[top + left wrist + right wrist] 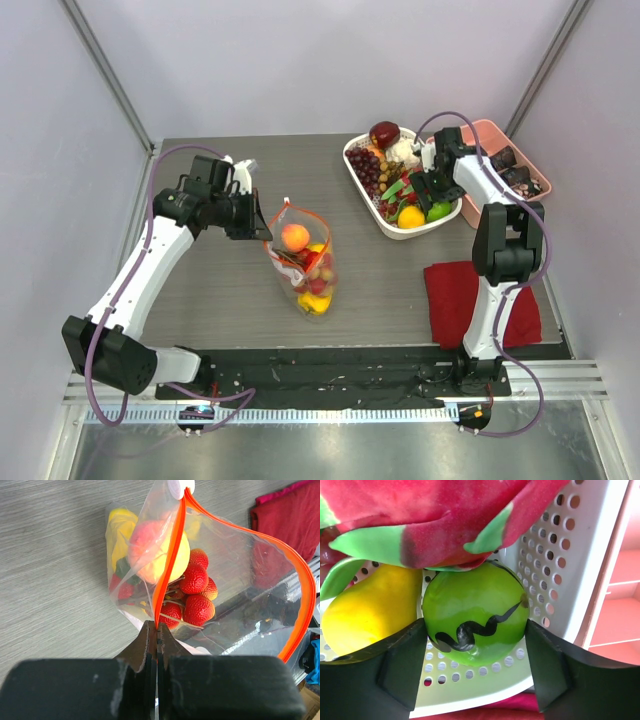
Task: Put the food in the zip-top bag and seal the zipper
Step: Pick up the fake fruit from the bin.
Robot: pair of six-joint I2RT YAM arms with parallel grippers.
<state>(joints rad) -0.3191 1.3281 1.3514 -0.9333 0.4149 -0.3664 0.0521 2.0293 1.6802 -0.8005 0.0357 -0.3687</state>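
The zip-top bag (pixel 305 265) lies mid-table holding a peach, strawberries (pixel 194 592) and yellow pieces. My left gripper (pixel 262 232) is shut on the orange-red zipper (pixel 167 575) at the mouth's near end, and the far side of the mouth bows open. My right gripper (pixel 425 195) reaches into the white basket. Its jaws press both sides of a round green piece of food (pixel 475 612) with a black squiggle, which rests on the basket floor.
The white perforated basket (pixel 360 150) holds several more pieces: a yellow mango (pixel 370 610), a red-and-green dragon fruit (pixel 420 510), grapes, an apple. A pink compartment tray (pixel 500 135) stands right of it. A red folded cloth (pixel 455 290) lies beside the right arm's base.
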